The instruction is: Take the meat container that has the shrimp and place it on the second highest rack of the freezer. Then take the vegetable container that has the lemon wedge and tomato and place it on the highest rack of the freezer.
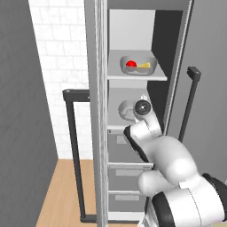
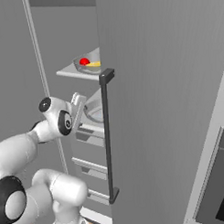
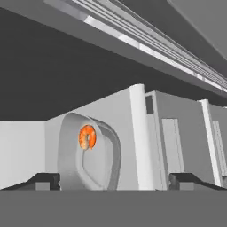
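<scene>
The freezer stands open. The vegetable container, with its red tomato and yellow lemon wedge, rests on the highest rack; it is also seen as a grey tray from the right. One level down, the meat container lies on the second highest rack, the orange shrimp inside it. My gripper is at this shelf's front, open. The tray's near end lies between the wide-apart fingertips, closer to the left one. My hand hides part of the tray.
The freezer door with its dark bar handle stands close on my right. Grey drawers sit below the shelves. Another dark bar handle is at left, and a black-fronted oven at far right.
</scene>
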